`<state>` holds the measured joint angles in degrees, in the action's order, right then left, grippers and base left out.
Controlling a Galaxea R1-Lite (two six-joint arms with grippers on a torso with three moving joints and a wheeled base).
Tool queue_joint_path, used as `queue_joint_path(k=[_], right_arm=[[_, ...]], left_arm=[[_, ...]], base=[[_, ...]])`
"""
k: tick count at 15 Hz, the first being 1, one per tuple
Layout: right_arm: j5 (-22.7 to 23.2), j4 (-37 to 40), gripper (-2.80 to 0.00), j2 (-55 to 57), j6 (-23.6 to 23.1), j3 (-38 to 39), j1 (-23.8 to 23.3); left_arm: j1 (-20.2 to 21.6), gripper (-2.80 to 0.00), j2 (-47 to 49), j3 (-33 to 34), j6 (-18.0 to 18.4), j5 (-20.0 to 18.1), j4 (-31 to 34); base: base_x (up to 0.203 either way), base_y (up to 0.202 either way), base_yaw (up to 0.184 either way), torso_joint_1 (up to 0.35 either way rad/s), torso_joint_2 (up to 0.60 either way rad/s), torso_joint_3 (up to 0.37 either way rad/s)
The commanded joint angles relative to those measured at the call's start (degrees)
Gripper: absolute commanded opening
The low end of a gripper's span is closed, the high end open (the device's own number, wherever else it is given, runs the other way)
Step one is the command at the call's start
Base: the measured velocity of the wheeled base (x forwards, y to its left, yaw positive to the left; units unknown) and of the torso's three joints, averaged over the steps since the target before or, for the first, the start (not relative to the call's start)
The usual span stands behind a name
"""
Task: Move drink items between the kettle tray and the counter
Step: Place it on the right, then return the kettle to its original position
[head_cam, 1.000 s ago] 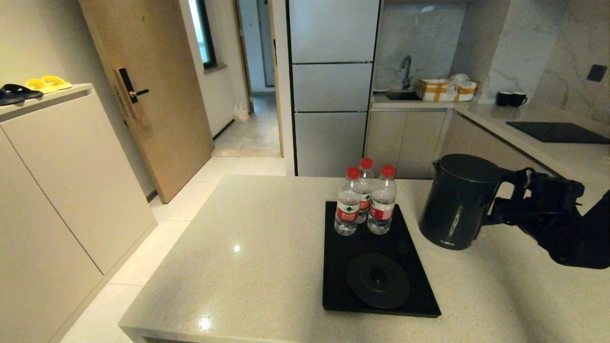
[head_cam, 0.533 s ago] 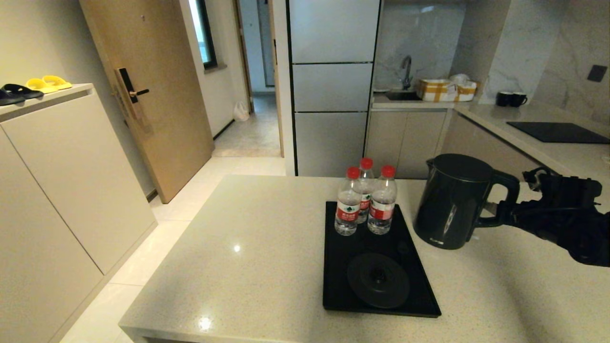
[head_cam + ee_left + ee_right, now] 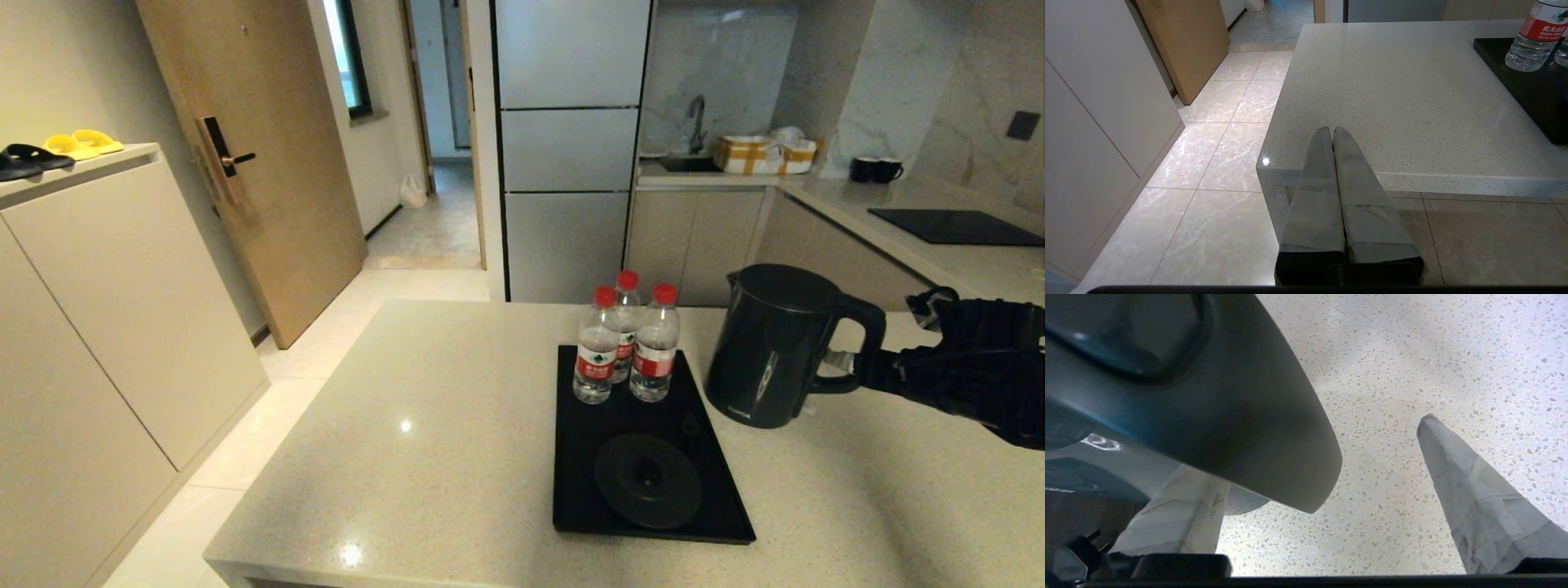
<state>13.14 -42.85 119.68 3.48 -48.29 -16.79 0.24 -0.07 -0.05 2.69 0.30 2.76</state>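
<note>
Kettle (image 3: pixel 771 347) upright on counter (image 3: pixel 457 441), right of tray (image 3: pixel 584 490). Right claw (image 3: pixel 849 369) wide open round handle, w/o grip; left claw (image 3: pixel 1333 134) closed, empty.

Head high, facing down; wrists close, low; all share counter (image 3: pixel 457 425).

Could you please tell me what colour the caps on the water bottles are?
Red; all three water bottles have red caps, clearest in the head view.

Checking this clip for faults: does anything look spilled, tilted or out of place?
Nothing spilled or damaged. The kettle stands upright on the counter beside the tray, off its base disc. Three bottles stand upright at the tray's far end.
</note>
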Motion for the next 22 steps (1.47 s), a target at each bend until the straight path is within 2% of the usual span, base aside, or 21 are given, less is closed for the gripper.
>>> queue_joint_path(k=[1, 4, 10, 13, 18, 19, 22], right_arm=[[0.78, -0.39, 0.0, -0.69, -0.05, 0.49, -0.37], [3.69, -0.25, 0.0, -3.73, -0.22, 1.55, -1.12], [6.68, 1.04, 0.0, -10.06, -0.31, 3.87, -1.14], [11.21, 3.37, 0.0, -15.32, -0.32, 5.28, -1.14], [18.64, 11.07, 0.0, -32.43, -0.54, 7.54, -0.21], [19.99, 13.42, -2.8, -36.29, -0.69, 7.98, 0.55], [22.18, 18.79, -2.8, -44.56, -3.2, 10.16, 7.47]], left_arm=[[0.02, -2.8, 0.07, -0.04, 0.03, 0.05, 0.0], [0.02, -2.8, 0.07, 0.05, 0.03, 0.05, 0.06], [0.02, -2.8, 0.07, -0.04, 0.03, 0.05, 0.05], [0.02, -2.8, 0.07, -0.04, 0.03, 0.05, 0.06], [0.02, -2.8, 0.07, 0.05, 0.03, 0.05, 0.04], [0.02, -2.8, 0.07, 0.02, 0.03, 0.05, 0.05], [0.02, -2.8, 0.07, 0.04, 0.03, 0.05, -0.03]], base=[[0.0, 0.0, 0.0, 0.0, 0.0, 0.0], [0.0, 0.0, 0.0, 0.0, 0.0, 0.0], [0.0, 0.0, 0.0, 0.0, 0.0, 0.0], [0.0, 0.0, 0.0, 0.0, 0.0, 0.0], [0.0, 0.0, 0.0, 0.0, 0.0, 0.0], [0.0, 0.0, 0.0, 0.0, 0.0, 0.0], [0.0, 0.0, 0.0, 0.0, 0.0, 0.0]])
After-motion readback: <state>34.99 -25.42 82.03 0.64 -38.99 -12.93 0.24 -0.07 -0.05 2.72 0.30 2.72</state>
